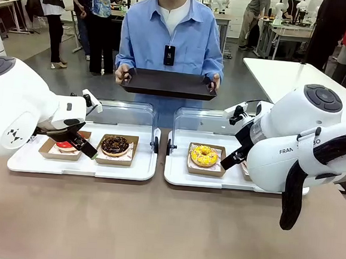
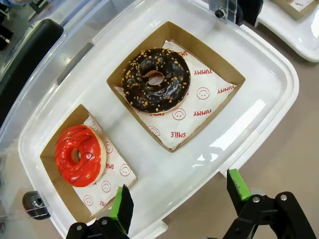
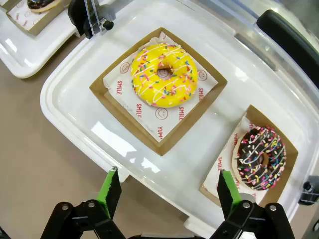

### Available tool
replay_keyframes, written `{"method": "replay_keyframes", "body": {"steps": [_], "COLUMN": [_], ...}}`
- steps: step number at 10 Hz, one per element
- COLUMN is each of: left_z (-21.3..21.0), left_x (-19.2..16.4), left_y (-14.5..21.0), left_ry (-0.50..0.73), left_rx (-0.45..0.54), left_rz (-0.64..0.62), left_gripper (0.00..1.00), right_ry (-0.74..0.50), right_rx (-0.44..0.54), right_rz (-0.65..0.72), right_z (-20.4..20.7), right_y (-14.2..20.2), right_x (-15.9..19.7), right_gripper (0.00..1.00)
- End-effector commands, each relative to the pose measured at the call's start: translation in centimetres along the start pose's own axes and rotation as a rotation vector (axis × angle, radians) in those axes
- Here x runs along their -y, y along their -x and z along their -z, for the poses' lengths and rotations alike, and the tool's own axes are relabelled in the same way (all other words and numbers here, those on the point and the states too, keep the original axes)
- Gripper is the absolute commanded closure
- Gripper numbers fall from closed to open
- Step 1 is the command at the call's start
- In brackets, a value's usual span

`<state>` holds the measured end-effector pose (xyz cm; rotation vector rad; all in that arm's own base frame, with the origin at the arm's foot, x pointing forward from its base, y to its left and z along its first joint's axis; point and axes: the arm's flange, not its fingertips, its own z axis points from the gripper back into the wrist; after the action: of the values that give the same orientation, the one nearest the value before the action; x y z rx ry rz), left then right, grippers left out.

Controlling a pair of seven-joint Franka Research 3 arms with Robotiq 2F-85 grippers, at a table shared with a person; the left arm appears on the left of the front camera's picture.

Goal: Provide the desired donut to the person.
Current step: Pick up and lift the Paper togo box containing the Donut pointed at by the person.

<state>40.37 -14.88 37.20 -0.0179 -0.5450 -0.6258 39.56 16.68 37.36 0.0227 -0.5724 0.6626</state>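
The person in a light blue shirt stands at the far side, holding out a dark tray with both hands. On the left white tray lie a red-glazed donut and a chocolate nut donut, each in a cardboard box. On the right white tray a yellow sprinkled donut sits beside a chocolate sprinkled donut. My left gripper hovers open above the left tray's near edge. Open too, my right gripper hangs over the right tray's near edge. Neither holds anything.
Clear hinged lids stand open behind both trays. The brown tabletop lies bare toward me. A second white table stands at the back right. Bystanders move about in the background.
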Motion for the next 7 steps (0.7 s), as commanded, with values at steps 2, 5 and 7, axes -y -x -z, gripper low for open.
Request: {"method": "replay_keyframes", "body": {"steps": [2, 5, 7], "left_z": [0.0, 0.0, 0.0], "left_x": [0.01, 0.01, 0.01], "left_y": [0.01, 0.01, 0.01], "left_ry": [0.0, 0.0, 0.0], "left_rx": [0.0, 0.0, 0.0], "left_rz": [0.0, 0.0, 0.0], "left_gripper": [0.0, 0.0, 0.0], "right_ry": [0.0, 0.0, 0.0], "right_rx": [0.0, 0.0, 0.0], "right_rz": [0.0, 0.0, 0.0], "right_z": [0.0, 0.0, 0.0], "right_y": [0.0, 0.0, 0.0], "right_x": [-0.01, -0.01, -0.01], "right_gripper": [0.0, 0.0, 0.0]}}
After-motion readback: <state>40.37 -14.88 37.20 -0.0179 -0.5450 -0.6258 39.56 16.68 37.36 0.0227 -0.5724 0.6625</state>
